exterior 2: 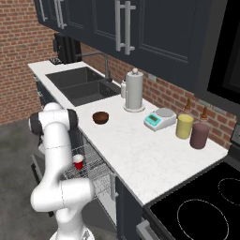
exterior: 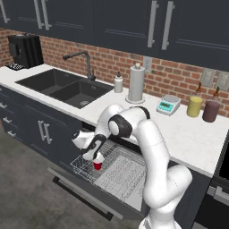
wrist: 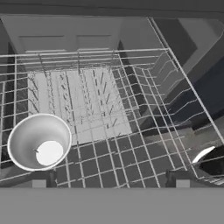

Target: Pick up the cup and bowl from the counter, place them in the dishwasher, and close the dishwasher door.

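We log the cup upright in the dishwasher rack — gripper above it, jaws apart; bowl on the counter.

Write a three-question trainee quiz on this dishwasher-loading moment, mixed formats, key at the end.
1. True or false: the cup stands upright in the dishwasher rack.
2. Where is the bowl? A) in the rack B) on the counter C) in the sink
3. Fill in: the gripper above the cup has its jaws ____.

Key
1. True; the hand view looks down into its white inside.
2. B, between the sink and the paper towel roll.
3. open
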